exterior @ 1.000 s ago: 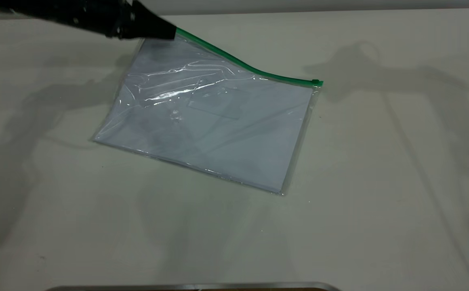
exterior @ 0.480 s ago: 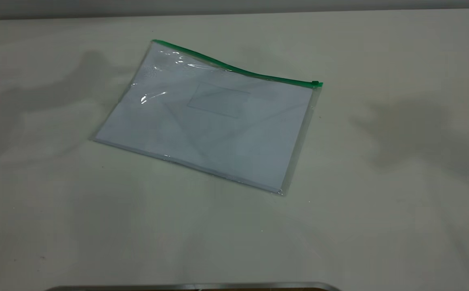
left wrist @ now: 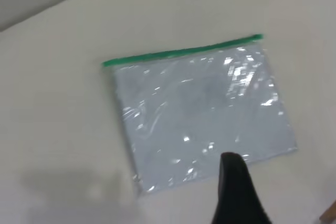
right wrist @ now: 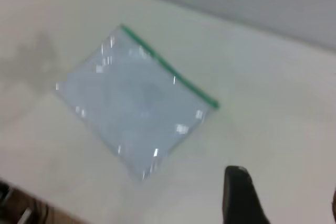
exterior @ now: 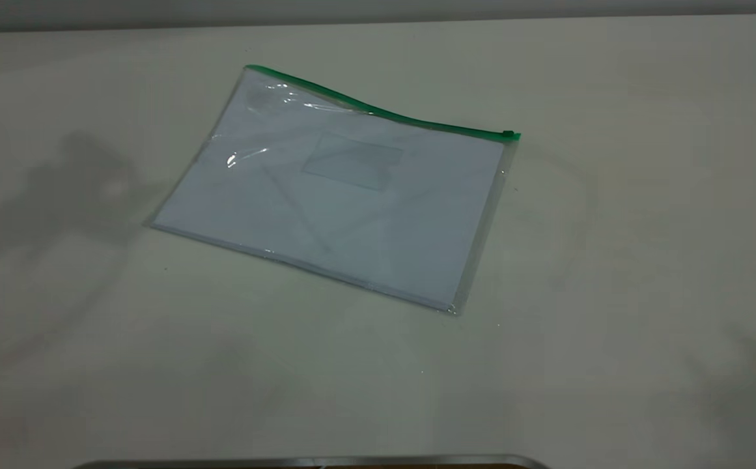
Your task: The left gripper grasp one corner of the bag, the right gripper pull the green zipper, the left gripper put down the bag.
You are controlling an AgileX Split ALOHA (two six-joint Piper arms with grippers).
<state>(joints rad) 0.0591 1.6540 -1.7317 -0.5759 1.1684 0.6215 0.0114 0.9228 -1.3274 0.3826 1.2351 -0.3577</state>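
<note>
Now the bag (exterior: pixel 345 195) lies flat on the table (exterior: pixel 644 273), released, its green zipper (exterior: pixel 378 111) along the far long edge, slider at the right tip. Both arms hang well above and clear: the left gripper (left wrist: pixel 236 192) over the near edge opposite the zipper, the right gripper (right wrist: pixel 239 195) off the slider end. One dark finger shows from each; opening cannot be told, neither holds anything.

Left gripper (left wrist: pixel 237 192): one matte black finger, tapered, rounded tip, smooth surface, no markings seen. Right gripper (right wrist: pixel 242 195): one matte black finger, similar taper, pale glint at rounded tip; second dark edge barely visible.
</note>
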